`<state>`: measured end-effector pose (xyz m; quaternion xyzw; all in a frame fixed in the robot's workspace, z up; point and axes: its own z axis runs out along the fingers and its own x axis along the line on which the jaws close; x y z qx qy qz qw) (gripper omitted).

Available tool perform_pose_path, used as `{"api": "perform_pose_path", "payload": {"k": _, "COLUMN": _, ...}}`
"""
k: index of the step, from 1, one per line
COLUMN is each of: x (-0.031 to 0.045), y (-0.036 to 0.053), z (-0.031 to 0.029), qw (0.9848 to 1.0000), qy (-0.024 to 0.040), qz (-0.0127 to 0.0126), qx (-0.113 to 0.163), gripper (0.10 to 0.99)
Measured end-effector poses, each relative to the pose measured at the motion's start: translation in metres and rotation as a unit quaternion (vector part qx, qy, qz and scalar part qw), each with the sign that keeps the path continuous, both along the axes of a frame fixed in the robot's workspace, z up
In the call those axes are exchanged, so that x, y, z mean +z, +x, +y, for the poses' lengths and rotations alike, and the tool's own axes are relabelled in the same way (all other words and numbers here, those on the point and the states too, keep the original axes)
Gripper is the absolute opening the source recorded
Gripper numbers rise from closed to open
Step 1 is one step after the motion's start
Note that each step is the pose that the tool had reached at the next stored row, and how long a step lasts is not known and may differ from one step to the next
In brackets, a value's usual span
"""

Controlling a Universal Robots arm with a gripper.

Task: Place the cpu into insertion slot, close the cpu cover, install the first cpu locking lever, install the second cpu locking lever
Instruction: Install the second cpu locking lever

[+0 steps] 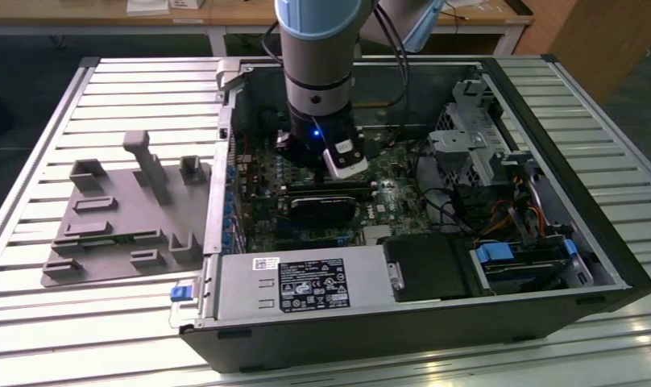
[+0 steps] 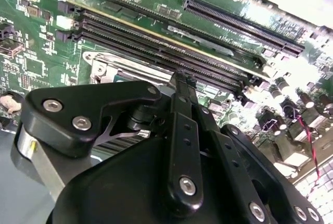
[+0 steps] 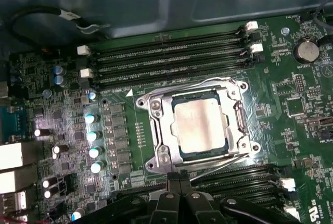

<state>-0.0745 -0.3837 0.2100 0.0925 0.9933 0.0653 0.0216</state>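
In the first wrist view the green board [image 3: 291, 130] holds the socket [image 3: 156, 159] with the dull silver chip [image 3: 200, 126] seated inside, the metal frame [image 3: 166, 122] closed flat around it. The gripper [image 3: 179, 179], fingers pressed together and empty, sits at the socket's edge.

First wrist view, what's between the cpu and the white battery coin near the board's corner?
Between cpu and coin battery: the cpu cover frame's edge, then green circuit board with small chips.
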Motion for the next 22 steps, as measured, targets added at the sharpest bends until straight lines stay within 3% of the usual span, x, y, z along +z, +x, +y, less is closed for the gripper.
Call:
{"api": "perform_pose_path", "payload": {"k": 18, "x": -0.0078, "y": -0.0053, "z": -0.0118, "qw": 0.9988, "qy": 0.0456, "qz": -0.0002, "qx": 0.016, "gripper": 0.102}}
{"api": "perform_pose_path", "payload": {"k": 22, "x": -0.0102, "y": -0.0057, "z": -0.0140, "qw": 0.9978, "qy": 0.0630, "qz": -0.0003, "qx": 0.019, "gripper": 0.102}}
